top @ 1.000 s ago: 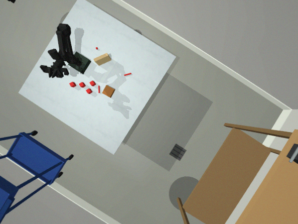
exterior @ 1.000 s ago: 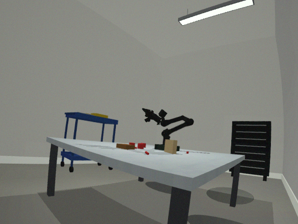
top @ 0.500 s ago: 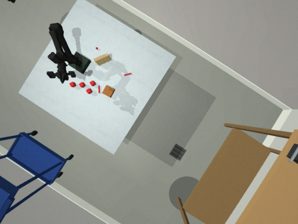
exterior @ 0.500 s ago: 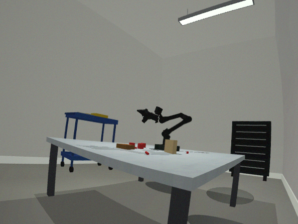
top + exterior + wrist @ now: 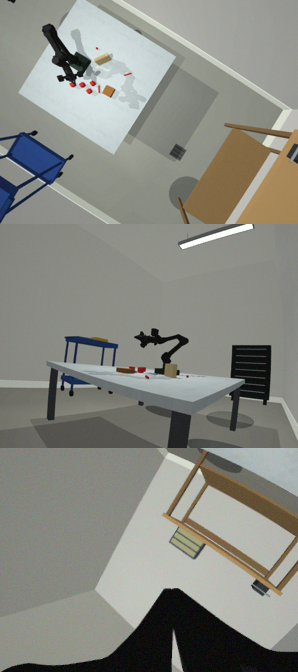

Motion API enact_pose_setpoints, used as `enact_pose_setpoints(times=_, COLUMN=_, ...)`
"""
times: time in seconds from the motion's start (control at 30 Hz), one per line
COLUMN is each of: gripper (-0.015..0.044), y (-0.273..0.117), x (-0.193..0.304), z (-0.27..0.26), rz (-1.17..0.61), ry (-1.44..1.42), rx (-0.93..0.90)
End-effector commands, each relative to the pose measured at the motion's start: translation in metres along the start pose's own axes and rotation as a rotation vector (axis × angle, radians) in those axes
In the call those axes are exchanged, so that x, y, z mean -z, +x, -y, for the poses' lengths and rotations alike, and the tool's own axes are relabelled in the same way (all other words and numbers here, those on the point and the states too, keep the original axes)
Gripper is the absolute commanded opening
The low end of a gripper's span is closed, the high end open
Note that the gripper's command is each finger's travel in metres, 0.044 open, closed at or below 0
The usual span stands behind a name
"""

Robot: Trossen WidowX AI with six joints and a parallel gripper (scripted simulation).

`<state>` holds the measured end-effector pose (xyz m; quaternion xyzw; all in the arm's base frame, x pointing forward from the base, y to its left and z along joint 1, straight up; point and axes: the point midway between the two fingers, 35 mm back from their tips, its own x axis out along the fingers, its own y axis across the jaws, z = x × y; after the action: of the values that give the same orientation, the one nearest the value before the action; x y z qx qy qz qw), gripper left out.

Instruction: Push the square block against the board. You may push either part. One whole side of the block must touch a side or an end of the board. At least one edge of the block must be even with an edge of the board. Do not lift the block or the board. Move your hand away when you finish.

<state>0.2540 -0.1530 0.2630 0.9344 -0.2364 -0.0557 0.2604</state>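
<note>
Gripper (image 5: 75, 84) (image 5: 135, 337) (image 5: 170, 595) above, apart from orange block (image 5: 108, 91) (image 5: 125, 370)

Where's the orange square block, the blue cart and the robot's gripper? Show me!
orange square block (image 5: 108, 91) (image 5: 125, 370): top and exterior views, top face and side.
blue cart (image 5: 37, 156) (image 5: 91, 341): same views, lower shelf and upper shelf.
gripper (image 5: 170, 595): wrist view, between fingertips.
</note>
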Motion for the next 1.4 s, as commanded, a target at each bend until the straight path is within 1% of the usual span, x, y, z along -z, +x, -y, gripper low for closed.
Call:
enact_pose_setpoints(times=0.0, gripper=0.0000, y=0.007, x=-0.001, z=0.020, rz=0.034, ry=-0.043, rx=0.085)
enact_pose_setpoints(times=0.33, gripper=0.0000, y=0.014, x=0.006, z=0.075, rz=0.079, ry=-0.178, rx=0.318)
enact_pose_setpoints(times=0.67, gripper=0.0000, y=0.006, x=0.014, z=0.130, rz=0.090, ry=-0.348, rx=0.552)
enact_pose_setpoints(times=1.0, gripper=0.0000, y=-0.014, x=0.023, z=0.181, rz=0.063, ry=-0.549, rx=0.780)
enact_pose_setpoints(times=1.37, gripper=0.0000, y=-0.049, x=0.029, z=0.230, rz=0.007, ry=-0.781, rx=1.031)
